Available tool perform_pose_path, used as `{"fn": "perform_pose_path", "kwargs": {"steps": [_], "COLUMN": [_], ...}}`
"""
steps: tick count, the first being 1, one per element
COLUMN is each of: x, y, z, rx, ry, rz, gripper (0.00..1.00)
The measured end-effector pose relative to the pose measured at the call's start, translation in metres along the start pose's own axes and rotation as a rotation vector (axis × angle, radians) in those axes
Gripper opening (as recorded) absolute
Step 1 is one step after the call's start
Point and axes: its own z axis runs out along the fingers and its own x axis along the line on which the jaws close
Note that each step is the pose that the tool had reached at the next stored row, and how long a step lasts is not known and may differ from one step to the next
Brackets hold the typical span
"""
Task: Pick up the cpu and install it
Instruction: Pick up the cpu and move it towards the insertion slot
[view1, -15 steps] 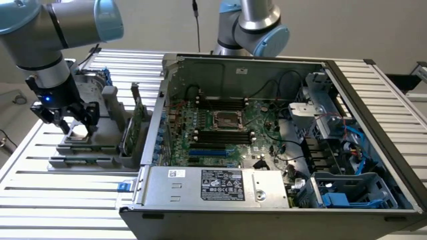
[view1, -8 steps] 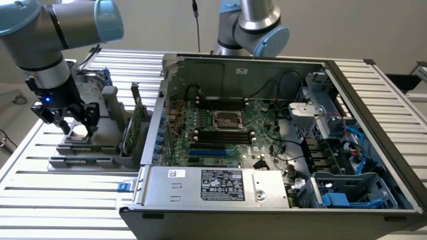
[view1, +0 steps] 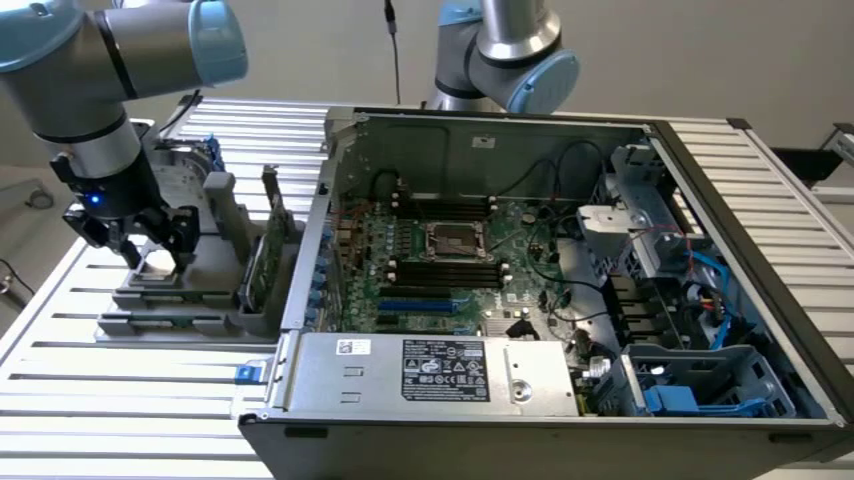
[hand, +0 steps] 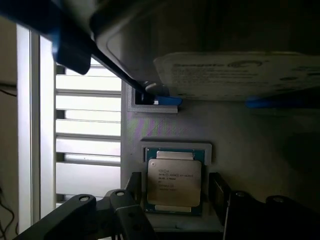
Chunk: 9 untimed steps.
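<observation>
Slatted metal surface (view1: 80, 400) carries an open computer case (view1: 534, 445) toward the exterior view's right and a grey holder (view1: 174, 300) toward its left. Inside the case the board lies flat, and its socket (view1: 454, 239), a metal frame with a dark centre, has no chip in it.

The tool (view1: 150, 248) is down over the holder, well apart from the case. In the wrist view the cpu (hand: 174, 182) lies flat in its shallow grey recess, pale metal top up, print readable, green edge showing around it. The two dark fingers (hand: 134, 186) stand one on each side of the chip; a gap shows between the far finger and the chip's edge, while the near one is just beside the other edge, and contact there cannot be told. The tool is therefore judged released, straddling the cpu without clamping it. A hard drive (hand: 235, 75) with blue trim sits in the next slot of the same holder, untouched.

As to progress, the task looks to be at its very start: the tool is lined up for the pick, but the cpu is not yet gripped or lifted, and it rests seated in the holder. The whole carry across to the case and the seating in the socket remain undone.
</observation>
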Motion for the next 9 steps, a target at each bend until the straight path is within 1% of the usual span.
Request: {"fn": "perform_pose_path", "kwargs": {"steps": [4,5,9], "x": [0.0000,0.0000,0.0000], "y": [0.0000,0.0000,0.0000], "z": [0.0000,0.0000,0.0001], "rx": [-0.0001,-0.0002,-0.0005], "ry": [0.0000,0.0000,-0.0001], "rz": [0.003,0.003,0.004], "gripper": [0.63,0.56,0.56]}}
